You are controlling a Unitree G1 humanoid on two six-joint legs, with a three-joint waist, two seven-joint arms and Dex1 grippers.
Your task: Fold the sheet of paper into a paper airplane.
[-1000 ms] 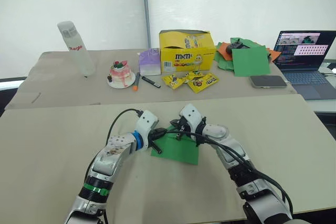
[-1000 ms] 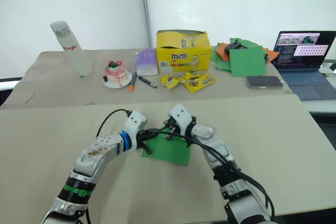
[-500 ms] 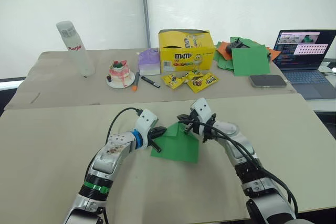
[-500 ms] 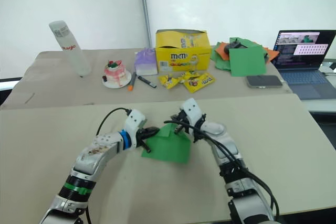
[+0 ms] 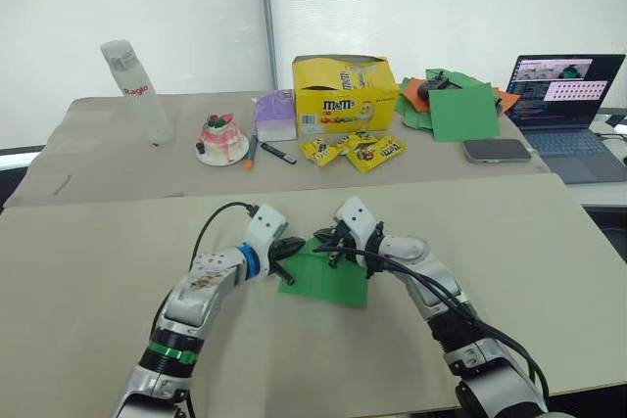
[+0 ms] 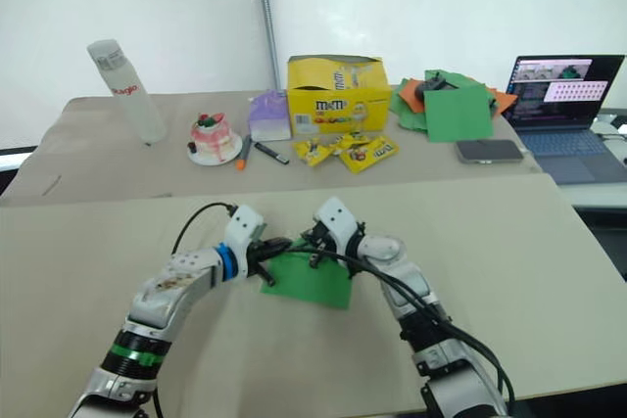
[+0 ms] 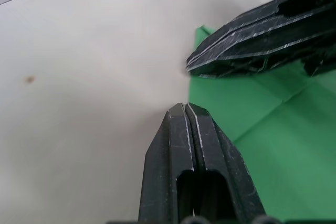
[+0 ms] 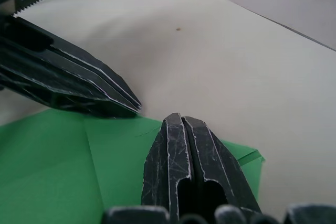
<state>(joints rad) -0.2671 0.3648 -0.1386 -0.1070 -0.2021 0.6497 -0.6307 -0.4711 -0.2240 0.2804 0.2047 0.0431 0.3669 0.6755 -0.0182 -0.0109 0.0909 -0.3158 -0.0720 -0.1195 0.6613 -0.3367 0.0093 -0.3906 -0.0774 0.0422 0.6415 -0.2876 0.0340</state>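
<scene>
Green and thin, the sheet of paper (image 5: 328, 279) is lying flat on the pale, matte near table (image 5: 88, 271), with creased flaps showing near its far edge — one fold line is running diagonally in the left wrist view. Both grippers are meeting over that far edge. The left gripper (image 5: 291, 245) is coming in from the left, its two scuffed black fingers (image 7: 191, 145) pressed together with nothing between them. The right gripper (image 5: 331, 247) is likewise pinched shut, fingers (image 8: 184, 153) closed tip to tip, sitting over a folded corner; whether they are actually pressing the paper is hard to tell. The two tips are sitting just beside each other — apparently not touching.
</scene>
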